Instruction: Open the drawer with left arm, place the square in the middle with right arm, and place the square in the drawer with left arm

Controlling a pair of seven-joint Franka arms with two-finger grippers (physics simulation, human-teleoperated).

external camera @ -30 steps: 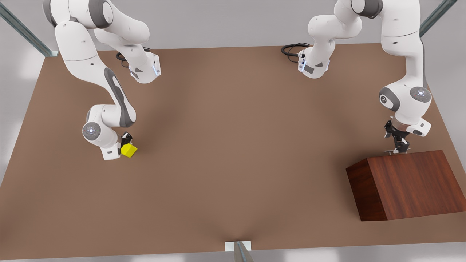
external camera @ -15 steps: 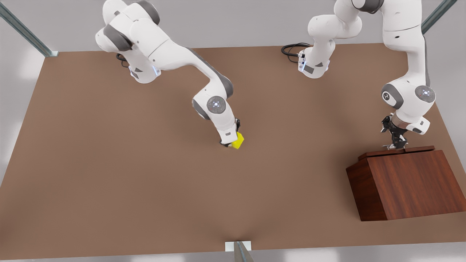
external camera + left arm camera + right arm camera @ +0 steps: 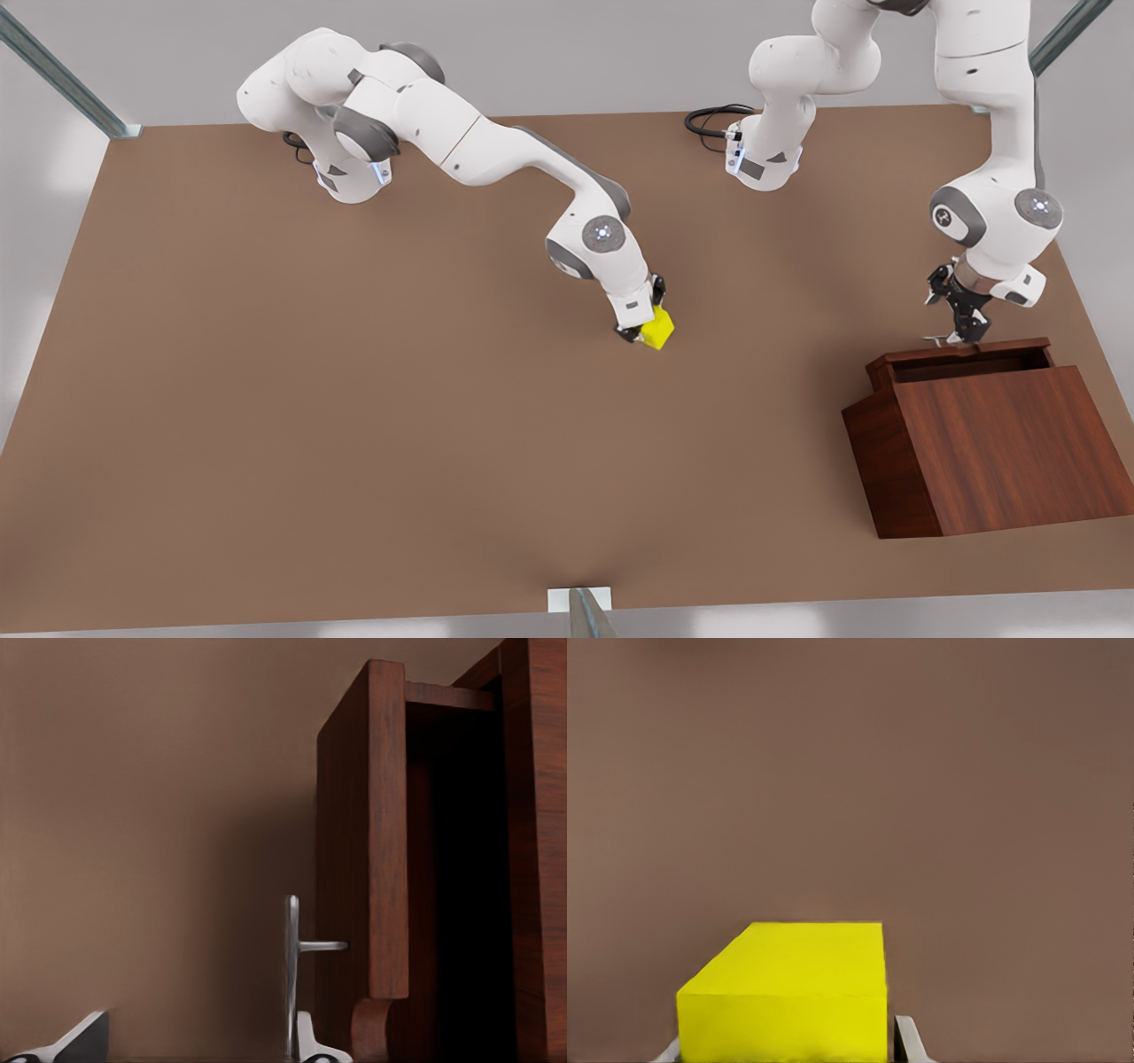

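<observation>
The yellow square [image 3: 659, 330] hangs low over the middle of the brown tabletop [image 3: 443, 399], with my right gripper [image 3: 648, 324] shut on it. The right wrist view has the square [image 3: 788, 992] between my fingers [image 3: 908, 1041]. The reddish-brown drawer [image 3: 1001, 346] stands pulled partly out of the flat-topped wooden box [image 3: 1001, 443] at the front view's right. My left gripper [image 3: 961, 333] sits at the silver handle [image 3: 939, 338]. In the left wrist view the handle [image 3: 291, 974] runs between the spread fingers of the left gripper [image 3: 197, 1038], close against one, beside the drawer front [image 3: 363, 859].
Both arm bases [image 3: 350, 173] [image 3: 762, 159] stand at the table's far edge, with a black cable [image 3: 709, 120] coiled by one. A small metal bracket [image 3: 580, 607] sticks up at the near edge. Bare tabletop lies between the square and the box.
My right arm swung the square from the front view's left to the table's middle. My left gripper drew back with the handle, and the drawer slid out of the box.
</observation>
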